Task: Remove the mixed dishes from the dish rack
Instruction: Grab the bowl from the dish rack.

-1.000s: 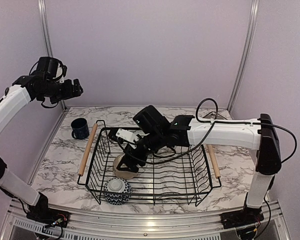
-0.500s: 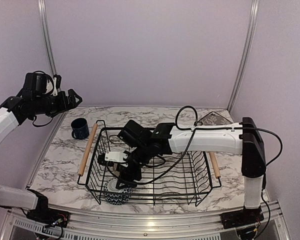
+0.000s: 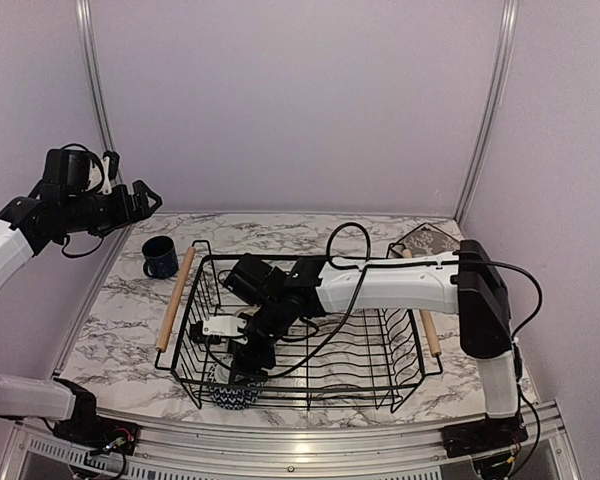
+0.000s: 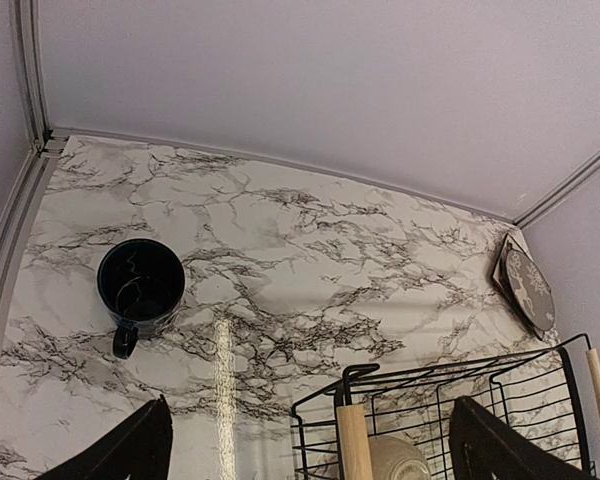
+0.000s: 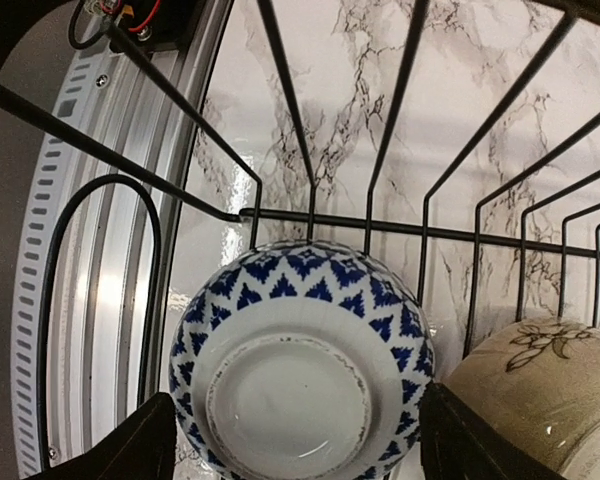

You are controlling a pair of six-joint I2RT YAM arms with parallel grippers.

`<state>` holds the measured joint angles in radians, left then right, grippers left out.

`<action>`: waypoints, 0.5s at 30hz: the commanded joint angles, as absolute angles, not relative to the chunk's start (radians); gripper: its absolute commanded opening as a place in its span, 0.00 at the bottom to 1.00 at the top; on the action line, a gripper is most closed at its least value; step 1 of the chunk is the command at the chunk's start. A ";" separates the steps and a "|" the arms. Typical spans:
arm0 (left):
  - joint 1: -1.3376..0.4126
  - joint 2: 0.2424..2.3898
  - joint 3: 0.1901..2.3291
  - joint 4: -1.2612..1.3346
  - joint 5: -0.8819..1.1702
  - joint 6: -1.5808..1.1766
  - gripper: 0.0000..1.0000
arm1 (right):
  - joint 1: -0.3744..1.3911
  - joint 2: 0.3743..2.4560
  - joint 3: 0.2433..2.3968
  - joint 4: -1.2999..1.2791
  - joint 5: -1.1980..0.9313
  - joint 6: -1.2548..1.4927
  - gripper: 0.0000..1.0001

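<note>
Bowl (image 5: 300,370), blue-white, inverted btwn open R jaws, ungripped; L jaws open, empty.

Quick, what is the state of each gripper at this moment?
Left gripper: open, holding nothing.
Right gripper: open, one finger on each side of the small blue-and-white bowl; no grip can be seen.

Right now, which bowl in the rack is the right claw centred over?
The small blue-and-white patterned bowl, upside down with its foot ring up, framed by the open right claw; the beige bowl sits off to one side.
</note>
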<state>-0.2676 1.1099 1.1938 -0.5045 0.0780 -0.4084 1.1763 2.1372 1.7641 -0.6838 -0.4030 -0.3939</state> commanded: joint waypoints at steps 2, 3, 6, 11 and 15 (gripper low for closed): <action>-0.273 1.096 1.211 -0.525 0.084 -0.409 0.99 | 1.186 2.158 1.811 -0.701 -0.400 -0.408 0.80; -0.272 1.095 1.212 -0.525 0.084 -0.409 0.99 | 1.189 2.161 1.811 -0.700 -0.393 -0.411 0.80; -0.272 1.092 1.213 -0.526 0.077 -0.407 0.99 | 1.193 2.165 1.808 -0.701 -0.377 -0.416 0.79; -0.272 1.094 1.221 -0.532 0.077 -0.407 0.99 | 1.193 2.173 1.807 -0.689 -0.374 -0.413 0.72; -0.273 1.095 1.228 -0.539 0.076 -0.407 0.99 | 1.195 2.180 1.807 -0.687 -0.369 -0.412 0.68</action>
